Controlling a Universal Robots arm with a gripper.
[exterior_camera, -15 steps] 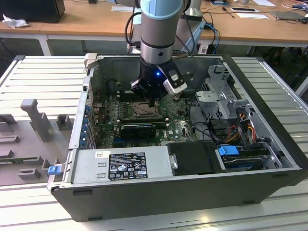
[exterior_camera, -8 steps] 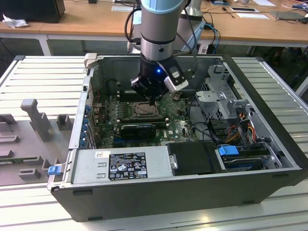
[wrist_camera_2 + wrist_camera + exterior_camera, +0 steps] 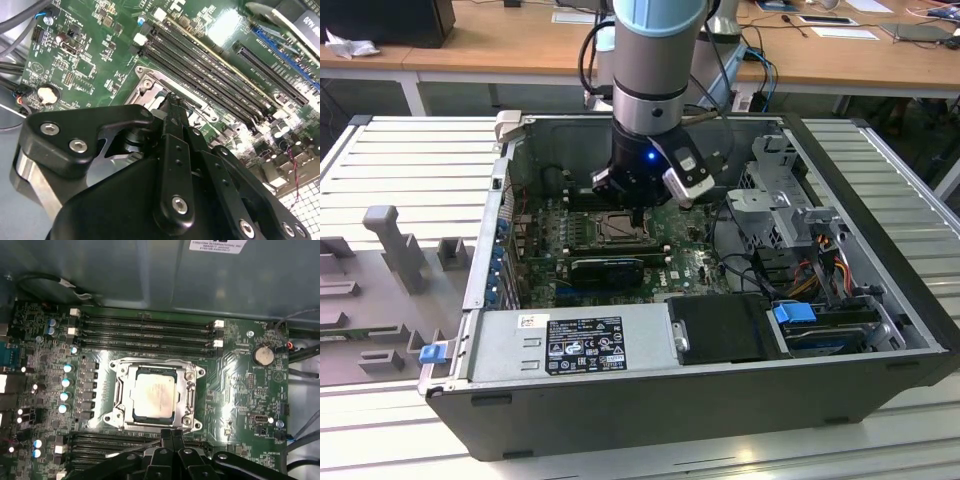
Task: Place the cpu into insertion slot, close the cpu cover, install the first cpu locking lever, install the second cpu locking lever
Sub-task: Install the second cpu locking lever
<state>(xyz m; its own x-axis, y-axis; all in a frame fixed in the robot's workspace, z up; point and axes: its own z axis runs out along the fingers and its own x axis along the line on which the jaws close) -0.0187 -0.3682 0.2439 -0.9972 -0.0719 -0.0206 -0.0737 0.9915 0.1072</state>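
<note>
In the exterior view, a pale ribbed metal desk point(image 3: 410, 160) of parallel slats spreads across the scene, its surface lit evenly from above. On the exterior view's left, grey moulded fixtures point(image 3: 390, 240) stand on the slats, one upright and post-like, others low and blocky. Behind runs a long wooden table point(image 3: 500, 45) with a light brown top and white legs. A crumpled white paper point(image 3: 348, 45) lies on it at the exterior view's left, beside a dark box point(image 3: 395, 20). Sheets of paper point(image 3: 840, 30) rest further along toward the exterior view's right. Dark floor point(image 3: 460, 98) shows beneath the table.
</note>
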